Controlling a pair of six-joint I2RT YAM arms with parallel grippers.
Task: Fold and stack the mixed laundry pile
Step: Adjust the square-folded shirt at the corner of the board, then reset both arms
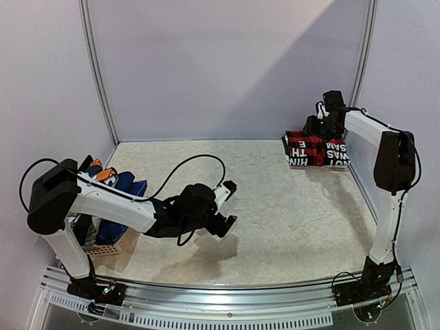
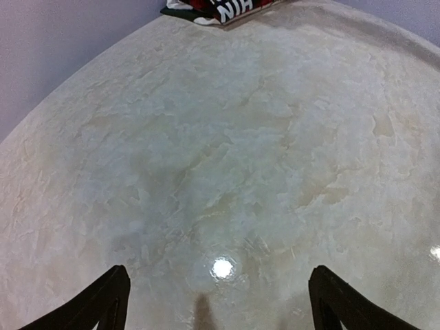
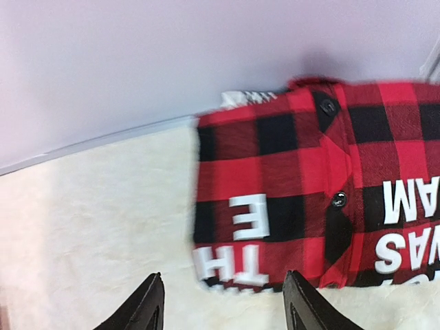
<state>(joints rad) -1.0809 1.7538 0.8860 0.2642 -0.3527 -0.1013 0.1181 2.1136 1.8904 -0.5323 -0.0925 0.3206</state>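
The folded red-black plaid shirt (image 1: 316,150) with white lettering lies flat at the table's far right corner. In the right wrist view the plaid shirt (image 3: 309,199) has a white-and-dark printed piece (image 3: 242,97) peeking out from under its far edge. My right gripper (image 1: 318,125) hovers just over the shirt. Seen from its wrist, the right gripper (image 3: 223,309) is open, its fingers apart above the shirt's near edge and holding nothing. The rest of the laundry pile (image 1: 117,184), blue, navy and orange pieces, sits at the left. My left gripper (image 1: 232,205) is open over bare table (image 2: 218,302).
A small pinkish woven basket (image 1: 106,249) holds the pile behind my left arm's upper link. Walls close the table at the back and on both sides. The plaid shirt (image 2: 227,8) shows at the top edge of the left wrist view.
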